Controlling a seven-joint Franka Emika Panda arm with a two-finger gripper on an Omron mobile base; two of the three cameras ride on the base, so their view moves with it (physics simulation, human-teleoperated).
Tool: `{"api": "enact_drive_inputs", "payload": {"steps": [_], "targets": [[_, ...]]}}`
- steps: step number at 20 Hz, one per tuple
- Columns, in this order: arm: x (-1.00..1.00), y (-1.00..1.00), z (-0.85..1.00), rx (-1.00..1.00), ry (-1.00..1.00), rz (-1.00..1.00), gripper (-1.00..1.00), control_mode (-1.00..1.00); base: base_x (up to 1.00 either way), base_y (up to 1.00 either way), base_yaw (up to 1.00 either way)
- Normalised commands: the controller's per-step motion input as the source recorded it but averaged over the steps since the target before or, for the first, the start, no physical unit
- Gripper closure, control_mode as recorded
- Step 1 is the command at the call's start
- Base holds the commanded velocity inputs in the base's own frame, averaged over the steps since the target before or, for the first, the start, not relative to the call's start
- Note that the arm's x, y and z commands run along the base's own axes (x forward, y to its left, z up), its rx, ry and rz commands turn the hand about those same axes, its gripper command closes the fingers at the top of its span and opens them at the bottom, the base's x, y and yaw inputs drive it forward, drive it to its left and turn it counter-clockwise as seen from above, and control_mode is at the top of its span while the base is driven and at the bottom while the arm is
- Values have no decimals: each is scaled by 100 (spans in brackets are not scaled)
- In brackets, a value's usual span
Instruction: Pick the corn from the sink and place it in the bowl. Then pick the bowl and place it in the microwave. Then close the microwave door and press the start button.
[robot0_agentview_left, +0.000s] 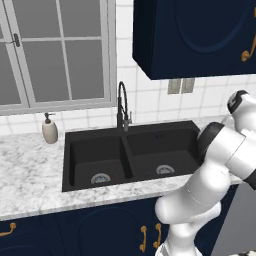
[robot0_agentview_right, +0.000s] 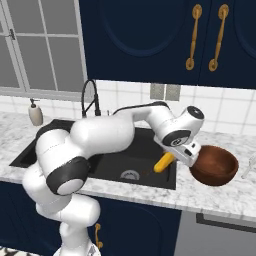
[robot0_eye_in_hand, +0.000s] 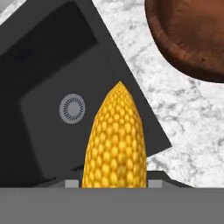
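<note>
My gripper is shut on the corn, a yellow cob that points forward out of the jaws. In the right base view the corn hangs over the right edge of the black sink, slanting down to the left from the hand. The reddish-brown bowl stands on the marble counter just right of the hand, close to it. The hand view has the bowl at the upper right and the sink basin with its drain at the left. The microwave and its door are out of view.
A tall black tap rises behind the sink's middle divider. A soap dispenser stands on the counter to the left. Navy wall cabinets hang above. My own arm arches over the sink.
</note>
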Motion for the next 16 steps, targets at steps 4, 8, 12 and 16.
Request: {"api": "enact_drive_inputs", "payload": {"steps": [4, 8, 12, 16], "targets": [[0, -81, 14, 0, -8, -20, 100, -100, 0, 0, 0], [4, -57, 22, 0, -15, -19, 100, -100, 0, 0, 0], [14, -45, 16, 0, -17, -21, 100, -100, 0, 0, 0], [24, -36, 9, 0, -14, -22, 100, -100, 0, 0, 0]]}}
